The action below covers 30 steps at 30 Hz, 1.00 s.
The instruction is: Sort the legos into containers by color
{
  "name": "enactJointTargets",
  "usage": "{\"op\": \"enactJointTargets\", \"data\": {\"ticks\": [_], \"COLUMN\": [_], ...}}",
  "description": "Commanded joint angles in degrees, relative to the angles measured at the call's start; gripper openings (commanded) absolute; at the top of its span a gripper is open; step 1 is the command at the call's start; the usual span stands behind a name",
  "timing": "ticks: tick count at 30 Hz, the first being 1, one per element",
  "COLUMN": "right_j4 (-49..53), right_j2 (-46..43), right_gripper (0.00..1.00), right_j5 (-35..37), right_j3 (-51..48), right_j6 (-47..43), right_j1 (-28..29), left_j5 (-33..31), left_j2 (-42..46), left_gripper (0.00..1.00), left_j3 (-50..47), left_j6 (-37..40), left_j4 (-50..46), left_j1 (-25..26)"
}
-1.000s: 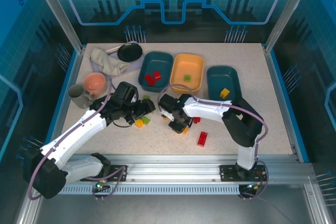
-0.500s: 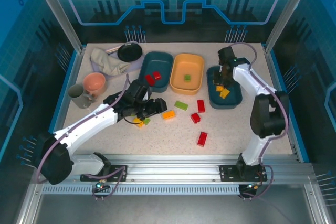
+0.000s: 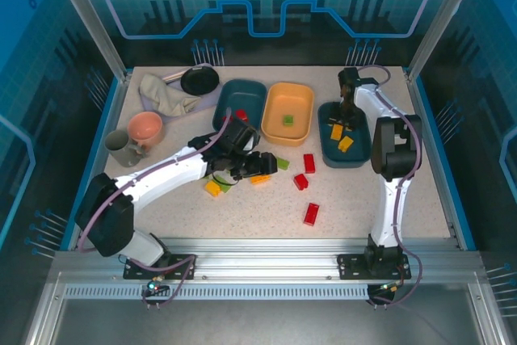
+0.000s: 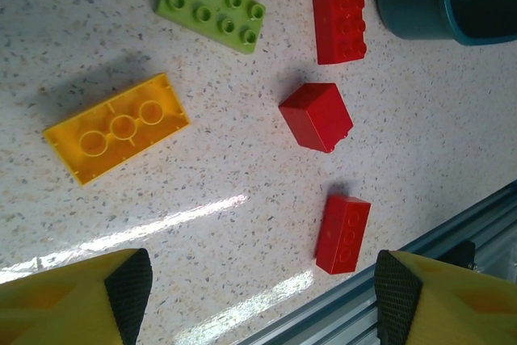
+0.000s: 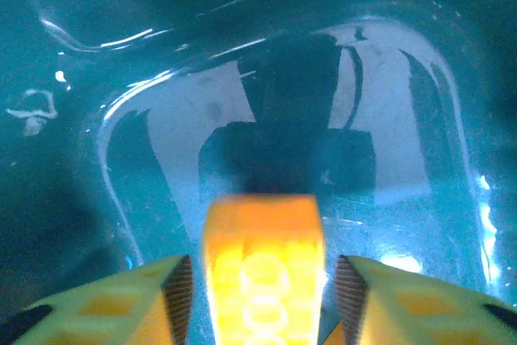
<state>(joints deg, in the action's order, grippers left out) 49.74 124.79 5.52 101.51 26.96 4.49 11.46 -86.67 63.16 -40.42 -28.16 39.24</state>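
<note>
"Seven or so legos [image 3: 311,213] lie loose on the table [image 3: 388,191], just in front of the three containers [image 3: 300,96]," says the describer. "An orange-yellow brick [image 5: 262,232] sits between the pads of the right gripper [image 5: 263,268], low over the floor of the right teal tub [image 3: 353,156]. A thin gap seems to show on each side, so it is just being let go."

"And the left gripper [image 4: 260,280]?" asks the listener.

"Spread wide and empty, hanging over a yellow brick [image 4: 117,127], a green brick [image 4: 212,4] and three red bricks [image 4: 317,116]."

"What would make this step go well?"

"Probably releasing the orange-yellow brick well inside the rim. The left gripper should likely choose one brick, square its fingers across the short sides and come straight down, so its neighbours are not nudged."

"The setting?"

"A pale speckled tabletop streaked with glare, a metal rail [image 3: 266,252] along the near edge, and blue-lit panelled walls [image 3: 258,6]. A pink bowl [image 3: 146,127], a grey mug [image 3: 119,147], a cloth [image 3: 166,94] and a black pan [image 3: 199,80] sit at the back left."
</note>
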Motion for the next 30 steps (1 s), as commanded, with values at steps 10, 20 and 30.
{"op": "enactJointTargets", "data": {"ticks": [10, 20, 30], "right_j4": [-4.6, -14.3, 0.2], "right_j2": [-19.3, -48.3, -77.7], "right_gripper": [0.62, 0.62, 0.74], "right_j5": [0.9, 2.4, 3.6], "right_j3": [-7.4, -36.7, -49.1], "right_j6": [-5.4, -2.7, 3.6], "right_j1": [5.8, 18.0, 21.0], "left_j5": [-4.8, -1.8, -4.2], "left_j2": [-0.1, -14.0, -34.7], "left_gripper": [0.76, 0.76, 0.78], "left_j3": [2.7, 15.0, 35.9], "left_j6": [-0.9, -1.3, -5.1], "left_j4": [-3.8, -8.8, -21.6], "left_j1": [1.4, 5.7, 10.6]}}
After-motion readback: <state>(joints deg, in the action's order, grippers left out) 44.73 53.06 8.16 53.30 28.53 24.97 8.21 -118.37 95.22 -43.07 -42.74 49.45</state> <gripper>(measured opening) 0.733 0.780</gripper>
